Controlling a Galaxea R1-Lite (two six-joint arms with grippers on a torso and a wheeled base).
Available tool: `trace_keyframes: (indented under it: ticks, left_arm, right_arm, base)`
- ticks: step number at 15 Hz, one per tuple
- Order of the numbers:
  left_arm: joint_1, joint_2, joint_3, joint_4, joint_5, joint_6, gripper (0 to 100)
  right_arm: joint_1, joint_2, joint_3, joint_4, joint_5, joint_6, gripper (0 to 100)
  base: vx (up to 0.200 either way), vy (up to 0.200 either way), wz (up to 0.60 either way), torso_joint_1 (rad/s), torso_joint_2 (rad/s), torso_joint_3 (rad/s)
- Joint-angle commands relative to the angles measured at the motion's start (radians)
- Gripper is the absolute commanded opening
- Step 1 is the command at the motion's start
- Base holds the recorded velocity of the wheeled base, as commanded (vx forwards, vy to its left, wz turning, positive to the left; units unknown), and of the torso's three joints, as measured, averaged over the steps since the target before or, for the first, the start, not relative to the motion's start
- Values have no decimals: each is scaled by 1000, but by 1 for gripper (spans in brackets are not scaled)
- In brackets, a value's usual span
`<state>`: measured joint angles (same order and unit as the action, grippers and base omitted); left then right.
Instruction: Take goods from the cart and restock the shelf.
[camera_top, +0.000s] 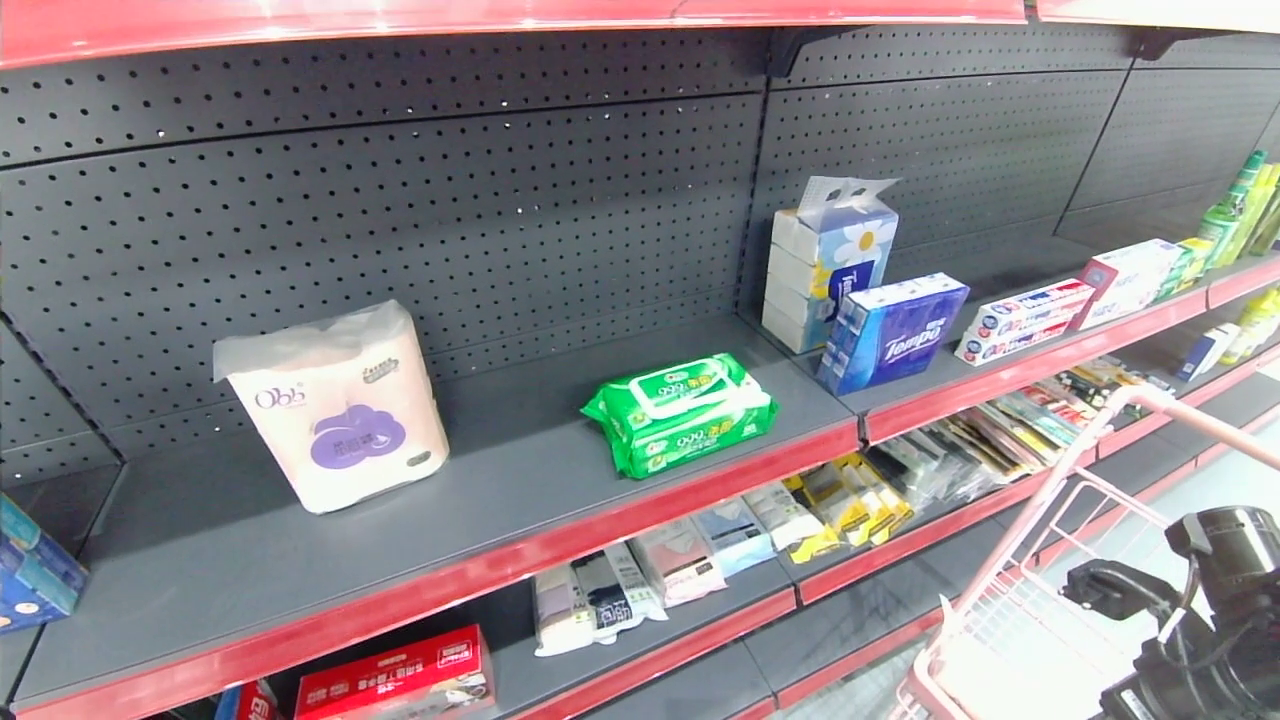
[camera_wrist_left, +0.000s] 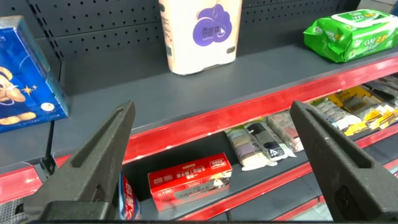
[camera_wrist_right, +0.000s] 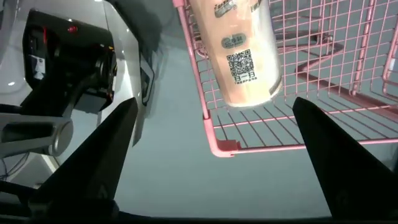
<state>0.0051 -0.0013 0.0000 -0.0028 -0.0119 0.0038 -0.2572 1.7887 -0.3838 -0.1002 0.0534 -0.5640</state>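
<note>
Right end effector (camera_wrist_right: 213, 104) released, peach pack (camera_wrist_right: 239, 50) in cart (camera_wrist_right: 216, 147) beyond, left end effector (camera_wrist_left: 211, 106) released.

The middle shelf (camera_top: 500, 480) carries one pale toilet-roll pack (camera_top: 335, 405) on the left and one green wet-wipes pack (camera_top: 680, 412) right of it. Farther right are two tissue packs, a tall white-and-blue one (camera_top: 825, 262) and a blue one (camera_top: 890, 330) in front of it. The toothpaste boxes (camera_top: 1025, 320) beyond are stacked, and their number is unclear. One red box (camera_top: 395, 675) lies on the shelf below. There is one pink cart (camera_top: 1040, 600), holding one peach-coloured pack (camera_wrist_right: 239, 50).
</note>
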Motion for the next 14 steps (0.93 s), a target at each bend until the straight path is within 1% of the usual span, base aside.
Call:
trace_keyframes:
  ticks: [1, 7, 14]
  left_arm:
    - [-1, 1, 0, 0, 0, 1, 100]
    - [1, 1, 0, 0, 0, -1, 100]
    - [-1, 1, 0, 0, 0, 1, 100]
  right_arm:
    - [6, 1, 0, -9, 0, 0, 100]
    - [15, 3, 0, -19, 0, -2, 100]
    - [7, 11, -1, -47, 0, -4, 100]
  base:
    - [0, 0, 0, -105, 198, 105]
    - [0, 0, 0, -115, 245, 135]
    - [0, 0, 0, -154, 336, 181]
